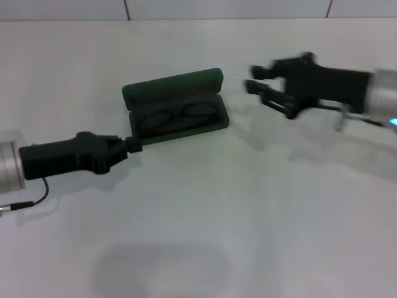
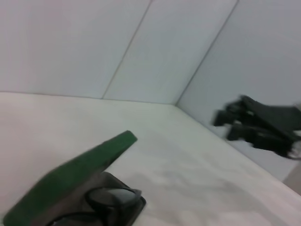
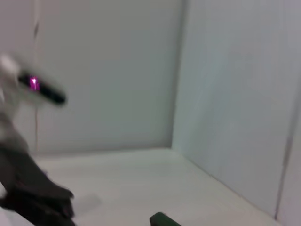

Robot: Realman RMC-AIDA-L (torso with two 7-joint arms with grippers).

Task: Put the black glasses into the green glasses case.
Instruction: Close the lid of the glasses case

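Note:
The green glasses case (image 1: 186, 79) lies open in the middle of the table, its lid raised at the back. The black glasses (image 1: 177, 117) lie inside its base on the dark lining. My left gripper (image 1: 134, 145) is at the case's front left corner, its narrow tip closed on the base's edge. My right gripper (image 1: 250, 78) hangs open and empty above the table, to the right of the case and apart from it. The left wrist view shows the lid (image 2: 80, 172), the glasses (image 2: 114, 199) and the right gripper (image 2: 229, 125) farther off.
The white table (image 1: 205, 217) runs out to a white tiled wall (image 1: 223, 9) at the back. A thin black cable (image 1: 34, 200) trails from the left wrist. One corner of the case (image 3: 164, 219) shows in the right wrist view.

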